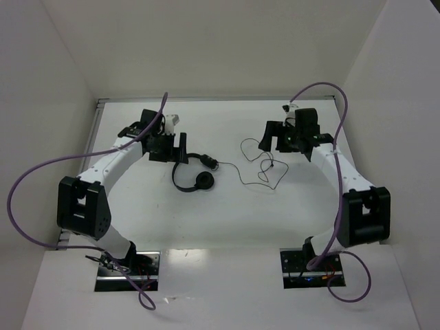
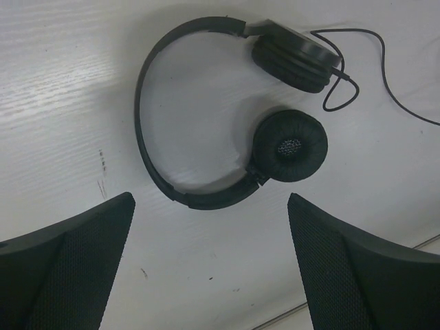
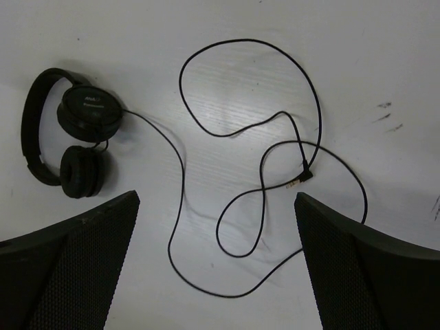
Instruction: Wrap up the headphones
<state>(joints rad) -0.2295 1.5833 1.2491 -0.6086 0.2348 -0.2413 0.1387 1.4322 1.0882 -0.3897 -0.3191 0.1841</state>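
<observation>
The black headphones (image 1: 204, 181) lie flat on the white table (image 1: 227, 213), left of centre, headband arched to the left. Their thin cord (image 1: 258, 180) runs right in loose loops. My left gripper (image 1: 180, 154) is open and empty, hovering just behind the headband. In the left wrist view the headphones (image 2: 289, 146) lie just beyond the open gripper (image 2: 211, 223). My right gripper (image 1: 271, 144) is open and empty above the cord loops. In the right wrist view the cord (image 3: 182, 172) winds between the open gripper's (image 3: 216, 206) fingers, its plug (image 3: 306, 175) sits near the right finger, and the headphones (image 3: 89, 113) lie at far left.
White walls enclose the table on the left, back and right. Thick purple cables (image 1: 41, 172) arc off both arms. The arm bases (image 1: 127, 268) stand at the near edge. A few dark scuffs (image 3: 385, 117) mark the table.
</observation>
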